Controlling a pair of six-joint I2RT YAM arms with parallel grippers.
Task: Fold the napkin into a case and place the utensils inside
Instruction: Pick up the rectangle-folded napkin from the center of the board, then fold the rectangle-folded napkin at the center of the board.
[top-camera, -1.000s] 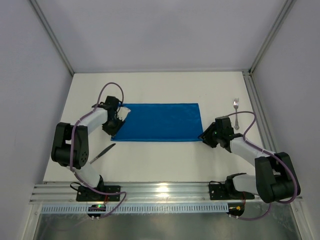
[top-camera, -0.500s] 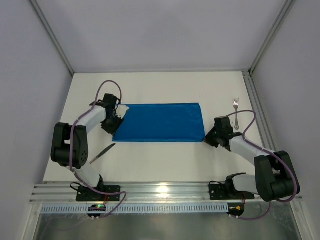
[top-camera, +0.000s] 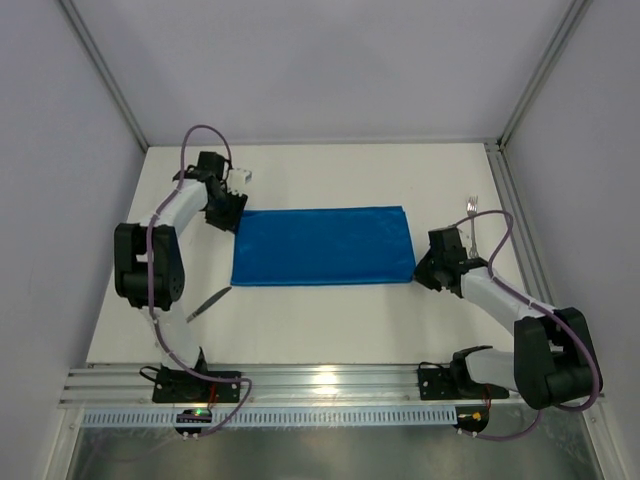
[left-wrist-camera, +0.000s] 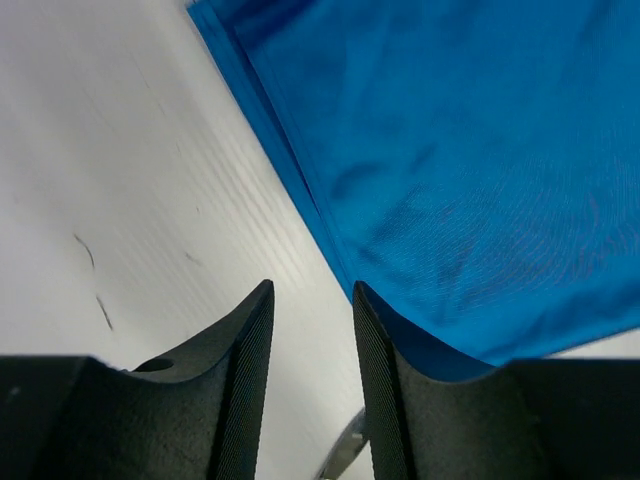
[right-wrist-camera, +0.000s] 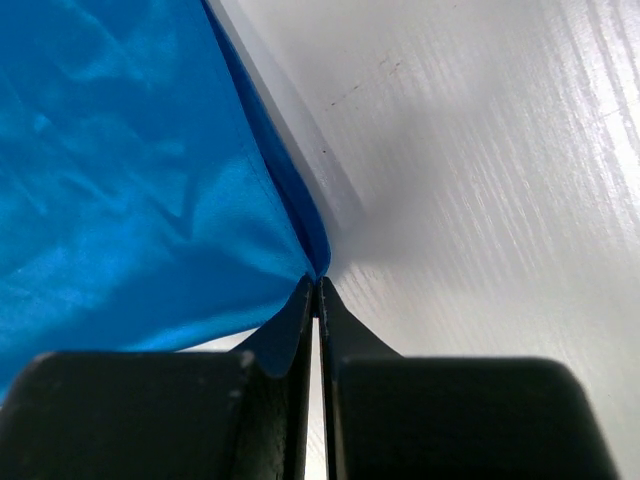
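Top external: left end effector (top-camera: 226, 203) has released the napkin (top-camera: 320, 245) and backed off.
Its jaws stand narrowly apart, empty; right end effector (top-camera: 424, 272) still pinches the corner, so the next fold is pending.

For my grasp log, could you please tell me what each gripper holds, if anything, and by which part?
The right gripper is shut on the napkin, pinching its near right corner. The left gripper is open and holds nothing.

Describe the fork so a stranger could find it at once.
Find the blue napkin in the middle of the white table. Past its far right corner, near the table's edge, lies the fork. It is silver with tines, unlike the dark knife on the left.
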